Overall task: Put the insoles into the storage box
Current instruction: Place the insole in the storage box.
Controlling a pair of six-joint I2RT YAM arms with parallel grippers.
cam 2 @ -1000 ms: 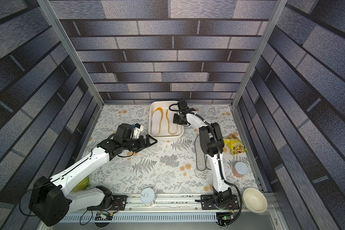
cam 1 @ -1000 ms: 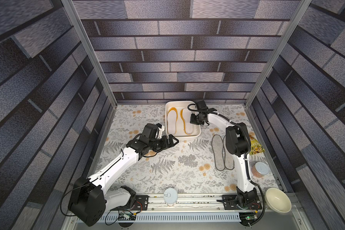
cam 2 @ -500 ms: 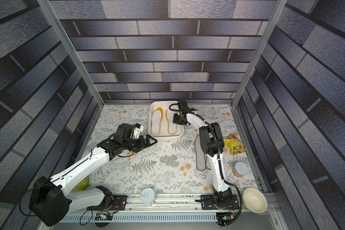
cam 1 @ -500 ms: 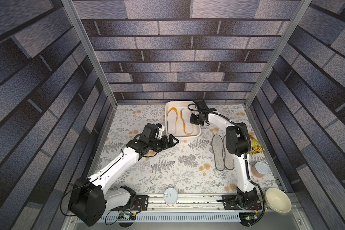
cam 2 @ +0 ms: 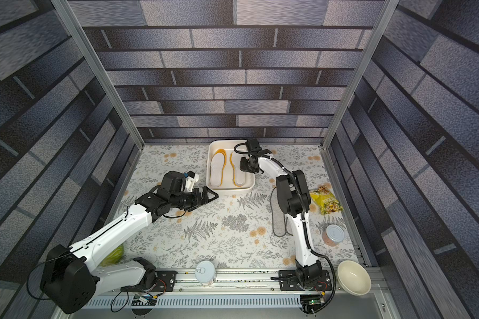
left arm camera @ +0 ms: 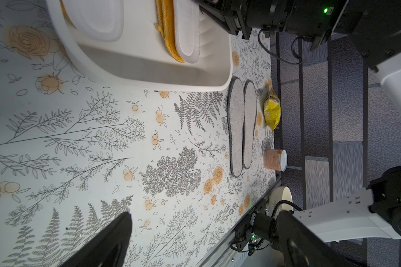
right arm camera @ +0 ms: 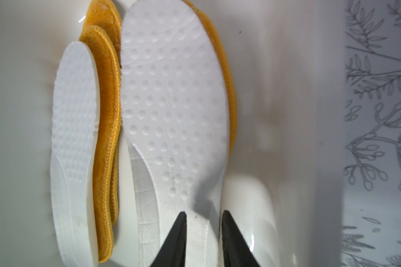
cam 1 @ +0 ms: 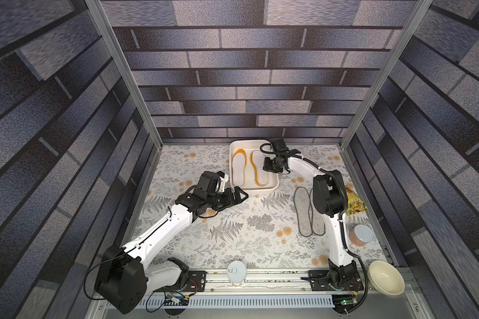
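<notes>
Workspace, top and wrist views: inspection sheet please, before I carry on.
Surface: floral tablecloth, flat.
Job's things: storage box holds white insoles over orange insoles; two grey insoles lie outside it on the cloth.
Clutter: yellow snack bag, orange-labelled can, pale can, cream bowl, green object.
Grippers: left gripper open, empty, near the box; right gripper slightly open over a white insole's middle.
Cables: black cable loops over the box's far corner.
Surroundings: brick-patterned walls, metal posts.

Along my right: a yellow snack bag (cam 1: pixel 354 203), nearer an orange tin (cam 1: pixel 360 235), nearest a cream bowl (cam 1: pixel 387 277); a silver-lidded tin (cam 1: pixel 236 272) near-centre.
</notes>
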